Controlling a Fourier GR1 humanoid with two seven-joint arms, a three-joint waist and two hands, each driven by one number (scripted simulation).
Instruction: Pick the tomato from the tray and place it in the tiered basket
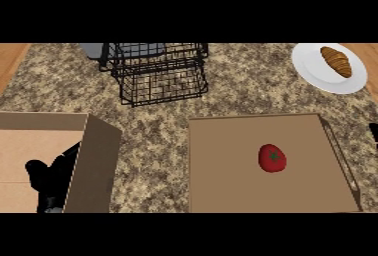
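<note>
Granite counter [155,135] took up most of the view, wood showing at both top corners. The tray [221,170] sat lower right, running off the bottom edge, mostly bare. A cardboard box [96,160] filled the lower left, cut off by the left edge, with a free strip of counter between it and the tray. The wire basket [159,75] stood top center, well apart from the tray. A plate [314,70] with a croissant [337,61] was top right. The tomato [272,158] lay on the tray, right of middle, touching no rim. Left hand [50,177] was inside the box, dark; couldn't tell its fingers.
</note>
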